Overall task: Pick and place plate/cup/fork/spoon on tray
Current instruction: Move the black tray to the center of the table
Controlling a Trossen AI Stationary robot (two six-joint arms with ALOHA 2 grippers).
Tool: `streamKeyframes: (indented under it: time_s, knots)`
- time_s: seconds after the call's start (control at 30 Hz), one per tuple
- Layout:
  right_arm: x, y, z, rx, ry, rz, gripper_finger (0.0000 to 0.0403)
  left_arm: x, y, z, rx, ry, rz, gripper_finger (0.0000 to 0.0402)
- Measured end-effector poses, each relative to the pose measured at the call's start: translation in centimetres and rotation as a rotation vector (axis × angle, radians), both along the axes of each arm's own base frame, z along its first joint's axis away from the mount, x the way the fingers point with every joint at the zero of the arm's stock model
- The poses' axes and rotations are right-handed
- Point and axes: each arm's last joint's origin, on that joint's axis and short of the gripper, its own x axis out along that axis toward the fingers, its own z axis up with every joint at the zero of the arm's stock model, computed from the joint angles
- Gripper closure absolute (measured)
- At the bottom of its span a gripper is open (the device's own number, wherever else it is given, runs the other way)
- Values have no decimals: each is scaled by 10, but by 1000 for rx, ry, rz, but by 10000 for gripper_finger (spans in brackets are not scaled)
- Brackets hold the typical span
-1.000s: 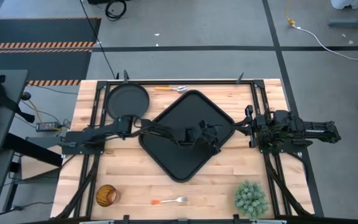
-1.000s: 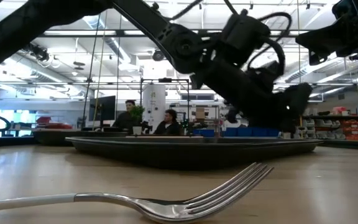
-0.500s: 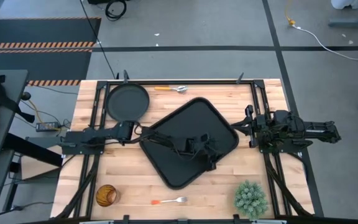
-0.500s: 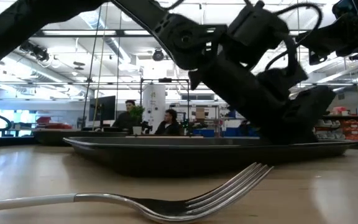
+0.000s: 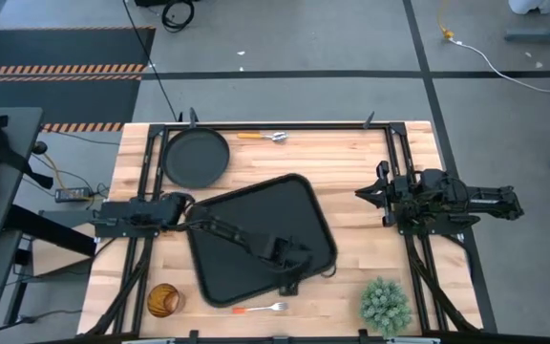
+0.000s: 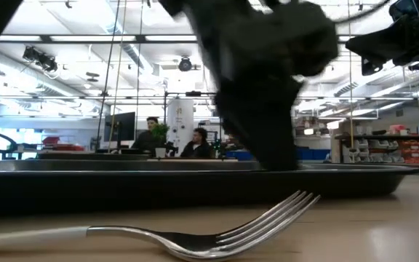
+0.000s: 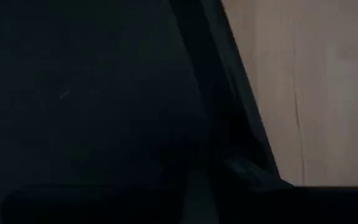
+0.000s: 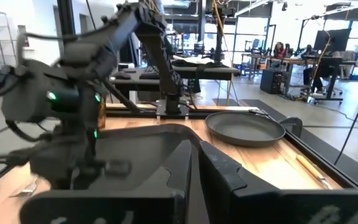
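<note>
near front edge, fork (image 5: 261, 309) crosswise

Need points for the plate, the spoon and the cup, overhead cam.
plate (image 5: 197, 158): high view, centre of its flat black face.
spoon (image 5: 277, 137): high view, on the silver bowl; the orange handle lies alongside.
cup (image 5: 163, 301): high view, middle of the amber glass.

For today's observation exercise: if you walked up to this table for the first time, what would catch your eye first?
The big black tray dominates the middle of the table, lying askew, with the left gripper reaching across it to its near edge. Around it sit the round plate at the far left corner, the amber cup at the near left corner, and the fork just in front of the tray. The right gripper waits at the right side.
</note>
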Motion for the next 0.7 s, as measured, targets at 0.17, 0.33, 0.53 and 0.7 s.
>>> streamKeyframes:
  time_s: [0.17, 0.33, 0.53, 0.7]
  knots:
    - [0, 0, 0, 0, -1, 0, 365, -40, -14, 19, 268, 139, 123, 337]
    - [0, 0, 0, 0, -1, 0, 365, -79, -14, 33, 495, 246, 297, 346]
    - [0, 0, 0, 0, -4, 0, 365, -115, 24, 21, 543, 295, 558, 364]
    - [0, 0, 1, 0, -6, 0, 365, -132, 70, -3, 534, 342, 726, 378]
